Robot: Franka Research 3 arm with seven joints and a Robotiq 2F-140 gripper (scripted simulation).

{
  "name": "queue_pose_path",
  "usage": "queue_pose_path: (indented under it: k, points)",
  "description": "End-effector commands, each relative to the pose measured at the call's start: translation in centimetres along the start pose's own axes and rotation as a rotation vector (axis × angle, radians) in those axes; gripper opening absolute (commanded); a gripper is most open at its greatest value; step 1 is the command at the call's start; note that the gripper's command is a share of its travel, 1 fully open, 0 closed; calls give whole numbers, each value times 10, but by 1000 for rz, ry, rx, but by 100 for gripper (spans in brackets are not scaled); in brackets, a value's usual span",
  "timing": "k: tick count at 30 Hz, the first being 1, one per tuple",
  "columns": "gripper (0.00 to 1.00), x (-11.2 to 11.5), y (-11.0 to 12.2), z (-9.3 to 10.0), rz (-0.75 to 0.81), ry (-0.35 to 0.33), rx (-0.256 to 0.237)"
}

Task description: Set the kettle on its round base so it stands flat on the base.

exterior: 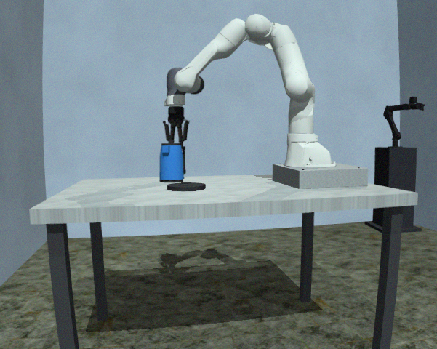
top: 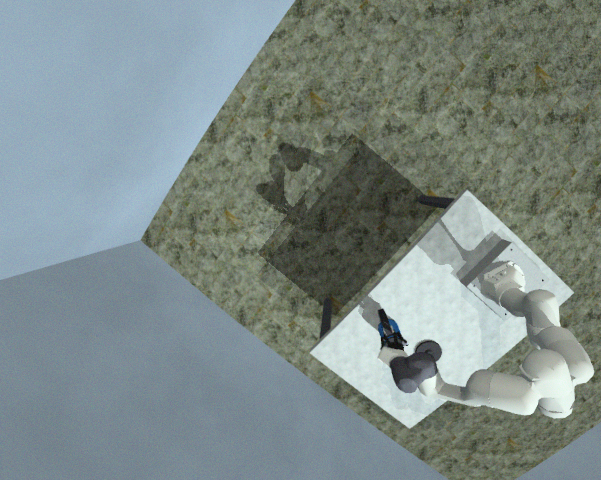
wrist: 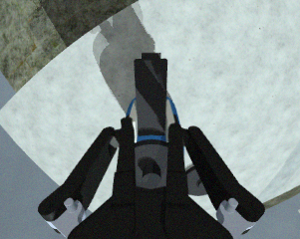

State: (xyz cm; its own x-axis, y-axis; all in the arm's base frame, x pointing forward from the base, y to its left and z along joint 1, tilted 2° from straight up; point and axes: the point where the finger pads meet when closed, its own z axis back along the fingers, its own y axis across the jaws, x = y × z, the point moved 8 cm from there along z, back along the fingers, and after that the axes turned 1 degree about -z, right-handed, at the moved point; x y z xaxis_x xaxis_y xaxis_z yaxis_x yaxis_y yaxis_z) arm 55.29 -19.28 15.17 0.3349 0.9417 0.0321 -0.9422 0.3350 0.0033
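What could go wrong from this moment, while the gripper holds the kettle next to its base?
1. The gripper is shut only on the kettle's handle, on top of the blue kettle, so the kettle may tilt when lifted.
2. The round base lies loose and close beside the kettle; a low carry could push it.
3. In the wrist view the gripper hides the base, so centering over the stud may miss.
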Motion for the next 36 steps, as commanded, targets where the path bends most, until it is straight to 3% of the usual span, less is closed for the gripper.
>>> queue_pose_path:
  k: [1,12,36]
  points:
    - [0,1,0,0,0,2,-1]
    - [0,1,0,6,0,2,-1]
    - [0,1,0,41,0,2,-1]
